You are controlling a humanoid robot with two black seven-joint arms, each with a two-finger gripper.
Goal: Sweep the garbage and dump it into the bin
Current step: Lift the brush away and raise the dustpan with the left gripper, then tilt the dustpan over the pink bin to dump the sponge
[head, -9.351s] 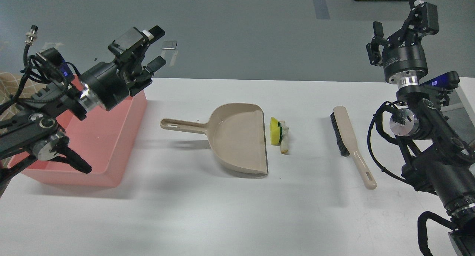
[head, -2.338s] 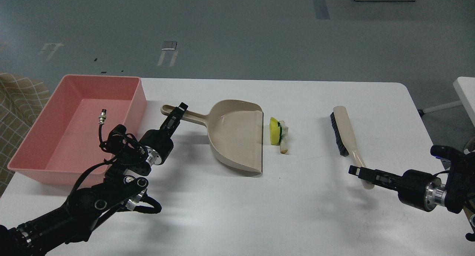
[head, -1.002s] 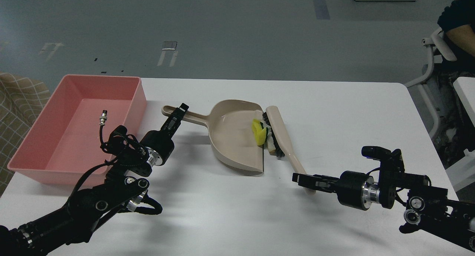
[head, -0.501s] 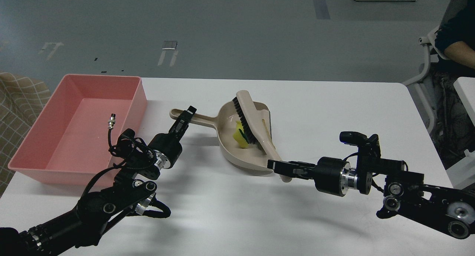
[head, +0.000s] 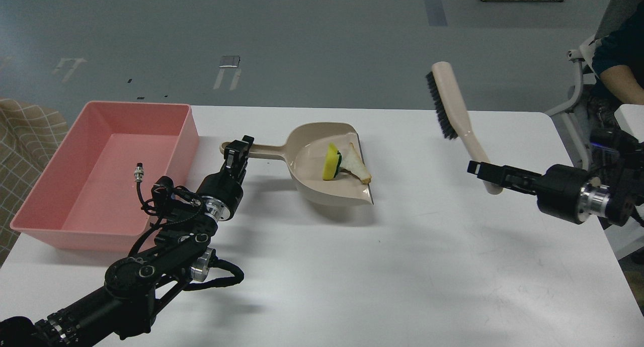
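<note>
While my left gripper point(head: 236, 153) is clamped on the dustpan's point(head: 327, 178) handle, the garbage point(head: 344, 163) sits inside the pan, to the right of those fingers. The pan is tilted, lip raised off the table point(head: 427, 266). The bin point(head: 65, 221) stands just left of my left gripper. My right gripper point(head: 485, 172) is closed on the brush point(head: 455, 118) handle, bristles held high, well apart from the garbage.
</note>
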